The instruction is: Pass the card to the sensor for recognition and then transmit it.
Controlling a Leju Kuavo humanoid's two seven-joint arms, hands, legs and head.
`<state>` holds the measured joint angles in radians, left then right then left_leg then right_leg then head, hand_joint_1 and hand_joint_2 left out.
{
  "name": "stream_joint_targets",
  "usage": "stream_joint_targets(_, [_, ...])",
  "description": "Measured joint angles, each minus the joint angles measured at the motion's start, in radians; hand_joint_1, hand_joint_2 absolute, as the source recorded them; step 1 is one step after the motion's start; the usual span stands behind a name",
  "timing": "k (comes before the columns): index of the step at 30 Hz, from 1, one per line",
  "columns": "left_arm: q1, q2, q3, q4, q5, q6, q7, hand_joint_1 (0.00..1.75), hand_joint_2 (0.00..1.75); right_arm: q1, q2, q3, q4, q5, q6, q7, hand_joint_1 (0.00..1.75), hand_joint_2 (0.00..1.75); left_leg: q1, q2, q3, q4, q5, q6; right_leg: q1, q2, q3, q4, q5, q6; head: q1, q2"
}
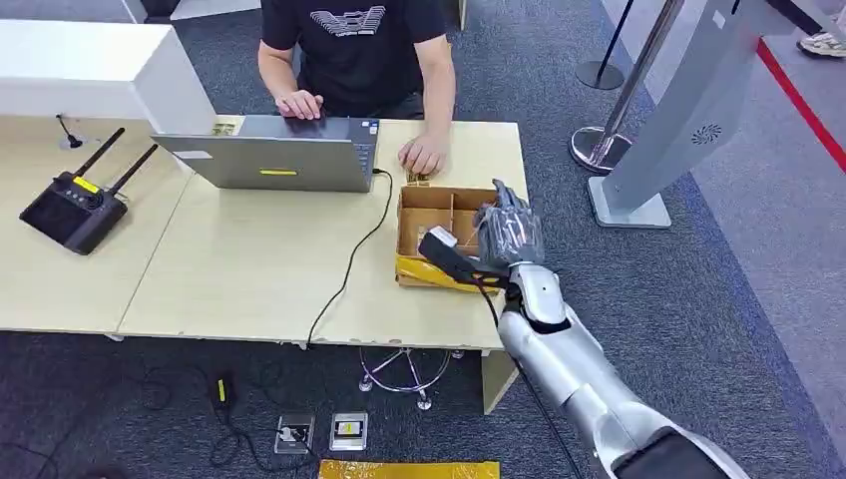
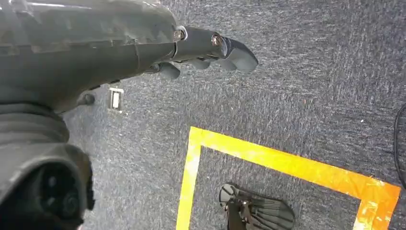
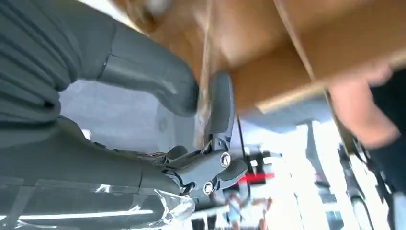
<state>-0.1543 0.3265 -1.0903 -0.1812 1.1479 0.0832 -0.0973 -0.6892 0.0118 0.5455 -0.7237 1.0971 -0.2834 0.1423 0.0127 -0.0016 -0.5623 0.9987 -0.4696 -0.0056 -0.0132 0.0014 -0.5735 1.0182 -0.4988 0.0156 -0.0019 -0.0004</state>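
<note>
Box walls [image 1: 404, 228] and person's hand [image 1: 423, 155] crowd right hand [image 1: 509, 235].

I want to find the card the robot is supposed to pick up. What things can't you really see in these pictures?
- The card: in the head view the right hand covers part of the cardboard box; only a small gold card at its far edge, by the person's fingers, can be made out.
- What the right hand holds: the right wrist view is blurred, so this is unclear.
- The person: cut off by the head view's top edge.
- The sensor: cannot be told apart.

Right hand [image 1: 509, 232] over cardboard box [image 1: 446, 232] on table [image 1: 249, 269], beside laptop [image 1: 274, 152].
</note>
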Motion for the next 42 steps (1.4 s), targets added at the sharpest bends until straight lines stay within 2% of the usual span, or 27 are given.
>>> stream_joint_targets(6, [0.0,0.0,-0.011,0.0,-0.002,0.0,-0.004,0.0,0.0,-0.068,-0.01,-0.032,-0.067,0.019,0.032,-0.007,1.75,1.75,0.0,0.0,0.0,0.0,0.0,0.0,0.0,0.0,0.0,0.0,0.0,0.0,0.0,0.0])
stream_joint_targets(18, [0.0,-0.003,-0.017,0.0,-0.002,0.0,-0.005,0.0,0.0,-0.091,-0.007,-0.06,-0.122,0.062,0.037,-0.008,1.75,1.75,0.0,0.0,0.0,0.0,0.0,0.0,0.0,0.0,0.0,0.0,0.0,0.0,0.0,0.0])
stream_joint_targets(32, [-0.001,-0.003,-0.019,0.0,-0.002,0.0,-0.005,0.0,0.0,-0.118,0.029,-0.061,-0.121,0.087,0.044,0.002,1.75,1.75,0.0,0.0,0.0,0.0,0.0,0.0,0.0,0.0,0.0,0.0,0.0,0.0,0.0,0.0])
stream_joint_targets(42, [-0.002,-0.003,-0.027,0.0,-0.002,-0.001,-0.006,0.0,0.0,-0.17,0.061,-0.061,-0.07,0.103,0.05,0.004,1.75,1.75,0.0,0.0,0.0,0.0,0.0,0.0,0.001,0.0,0.0,0.0,0.0,0.0,0.0,0.0])
